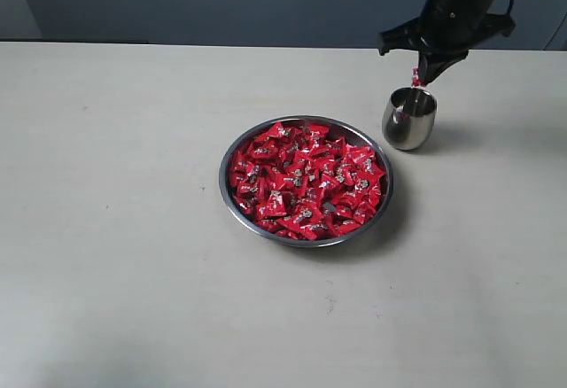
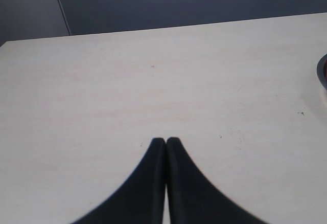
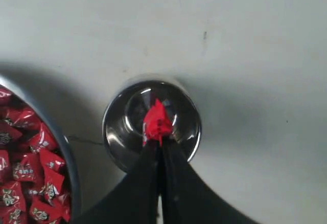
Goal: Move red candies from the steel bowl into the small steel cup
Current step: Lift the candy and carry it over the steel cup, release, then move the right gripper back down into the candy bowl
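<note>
The steel bowl (image 1: 306, 237) sits mid-table, heaped with red candies (image 1: 306, 180). The small steel cup (image 1: 409, 122) stands upright just beyond it to the right. My right gripper (image 1: 417, 78) hangs directly over the cup's mouth, shut on one red candy (image 3: 157, 121) pinched at its fingertips; in the right wrist view the candy sits over the cup (image 3: 122, 132), whose inside shows only reflections. The bowl's rim (image 3: 66, 157) and some candies (image 3: 36, 178) show beside it. My left gripper (image 2: 166, 141) is shut on nothing above bare table; it is out of the exterior view.
The pale table (image 1: 115, 228) spreads wide to the left and front of the bowl. A dark wall runs behind the table's far edge (image 1: 177, 44). A sliver of the bowl's rim (image 2: 322, 73) shows in the left wrist view.
</note>
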